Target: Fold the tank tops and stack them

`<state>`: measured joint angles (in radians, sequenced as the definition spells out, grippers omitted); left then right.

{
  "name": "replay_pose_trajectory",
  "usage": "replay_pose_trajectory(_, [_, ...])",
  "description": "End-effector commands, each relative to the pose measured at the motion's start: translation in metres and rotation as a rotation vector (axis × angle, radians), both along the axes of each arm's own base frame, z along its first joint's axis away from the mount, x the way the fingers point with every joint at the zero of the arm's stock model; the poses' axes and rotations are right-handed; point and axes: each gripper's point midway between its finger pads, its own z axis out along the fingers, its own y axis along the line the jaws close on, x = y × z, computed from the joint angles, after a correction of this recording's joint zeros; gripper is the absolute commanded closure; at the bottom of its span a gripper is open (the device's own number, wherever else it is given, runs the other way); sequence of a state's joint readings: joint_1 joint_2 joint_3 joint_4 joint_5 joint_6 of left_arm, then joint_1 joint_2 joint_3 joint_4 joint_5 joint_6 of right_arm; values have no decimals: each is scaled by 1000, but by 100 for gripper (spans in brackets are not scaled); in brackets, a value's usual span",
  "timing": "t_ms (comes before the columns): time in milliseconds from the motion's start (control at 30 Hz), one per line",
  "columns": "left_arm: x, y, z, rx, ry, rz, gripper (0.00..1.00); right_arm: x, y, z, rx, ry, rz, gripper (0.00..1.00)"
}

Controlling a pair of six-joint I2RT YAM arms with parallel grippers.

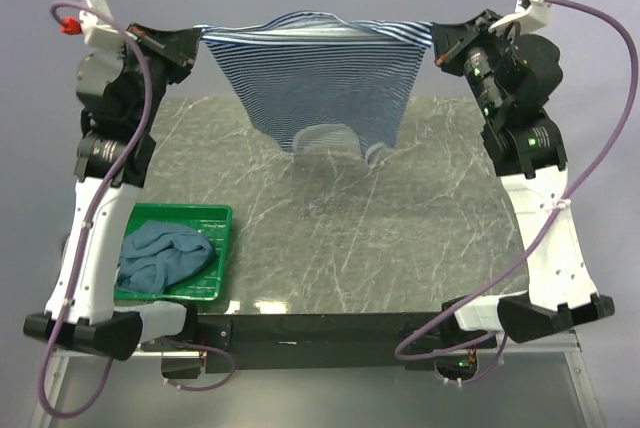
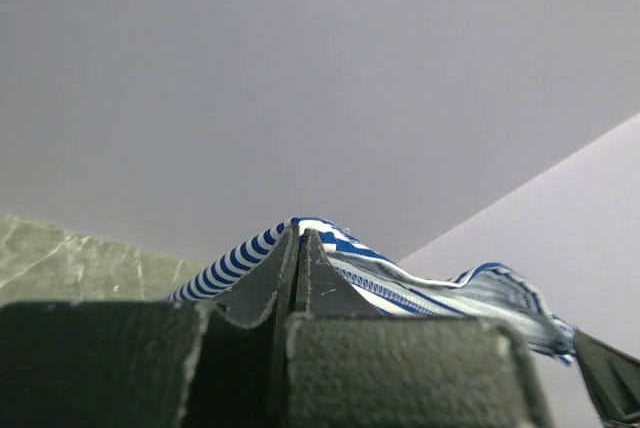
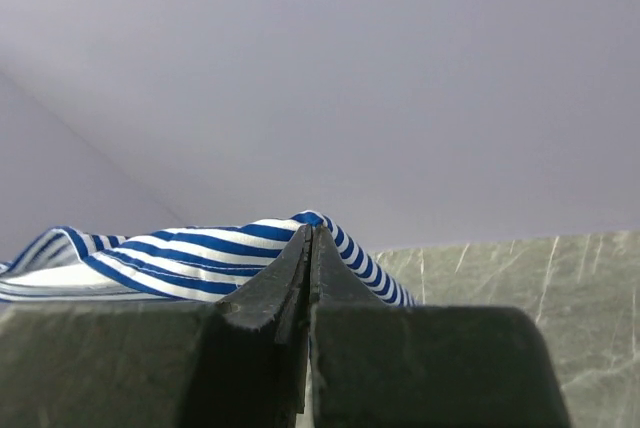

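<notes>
The fine navy-and-white striped tank top hangs stretched in the air above the far part of the table, its white-trimmed straps dangling at the bottom. My left gripper is shut on its upper left corner. My right gripper is shut on its upper right corner. The teal-blue tank top lies crumpled in the green basket at the near left. The broader black-and-white striped tank top is not in view.
The grey marbled table lies under the hanging shirt. The green basket stands by the left arm's base. A plain grey backdrop rises behind the table.
</notes>
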<state>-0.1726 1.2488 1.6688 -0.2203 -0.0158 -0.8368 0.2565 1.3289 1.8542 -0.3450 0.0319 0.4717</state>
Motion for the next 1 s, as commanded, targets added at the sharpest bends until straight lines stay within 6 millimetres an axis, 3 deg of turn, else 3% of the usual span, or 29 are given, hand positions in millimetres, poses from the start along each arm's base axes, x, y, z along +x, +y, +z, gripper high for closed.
replay_pose_trajectory(0, [-30, 5, 37, -43, -126, -9, 100, -27, -8, 17, -5, -68, 4, 100])
replay_pose_trajectory(100, [-29, 2, 31, -67, -113, -30, 99, -29, -5, 11, 3, -65, 19, 100])
replay_pose_trajectory(200, [-4, -5, 17, -79, -66, -41, 99, -6, 7, -2, -20, -22, 65, 100])
replay_pose_trajectory(300, [33, -17, 5, -86, -52, -74, 99, 35, 19, -13, -24, 15, 104, 100])
replay_pose_trajectory(333, [38, -21, 13, -88, -74, -93, 100, 63, 25, -33, -37, 59, 131, 100])
replay_pose_trajectory(367, [61, -27, 8, -87, -84, -108, 99, 68, 26, -17, -30, 21, 140, 100])
replay_pose_trajectory(400, [69, -31, 11, -85, -101, -124, 99, 77, 28, -16, -32, 16, 149, 100])
replay_pose_trajectory(433, [69, -37, 30, -86, -154, -156, 99, 92, 28, -10, -34, -3, 156, 100])
replay_pose_trajectory(467, [91, -44, 19, -85, -138, -177, 99, 100, 28, -7, -35, -8, 158, 100])
replay_pose_trajectory(500, [96, -48, 28, -83, -169, -197, 100, 106, 27, -3, -35, -20, 157, 100])
replay_pose_trajectory(533, [91, -52, 56, -86, -234, -227, 100, 115, 24, 10, -32, -52, 154, 100])
replay_pose_trajectory(567, [110, -59, 46, -85, -216, -248, 99, 117, 23, 17, -26, -69, 164, 100])
replay_pose_trajectory(600, [113, -62, 51, -84, -228, -263, 99, 120, 21, 23, -21, -87, 166, 100])
replay_pose_trajectory(633, [107, -62, 72, -85, -278, -272, 99, 121, 21, 36, -15, -124, 171, 100])
replay_pose_trajectory(733, [113, -69, 65, -61, -269, -304, 99, 119, 12, 45, -3, -147, 169, 100])
replay_pose_trajectory(800, [94, -65, 70, -48, -287, -298, 99, 113, 7, 46, -1, -152, 163, 100])
replay_pose_trajectory(833, [100, -64, 44, -38, -239, -286, 99, 107, 6, 37, -3, -123, 163, 100])
replay_pose_trajectory(867, [75, -59, 57, -34, -271, -277, 99, 104, 5, 31, -9, -111, 159, 100])
replay_pose_trajectory(900, [70, -54, 50, -38, -257, -251, 99, 87, 2, 36, -8, -114, 149, 100])
replay_pose_trajectory(933, [75, -53, 15, -40, -174, -244, 99, 96, 1, -2, -10, -20, 141, 100])
replay_pose_trajectory(967, [58, -50, 15, -46, -167, -244, 99, 94, 0, -25, -13, 42, 136, 100])
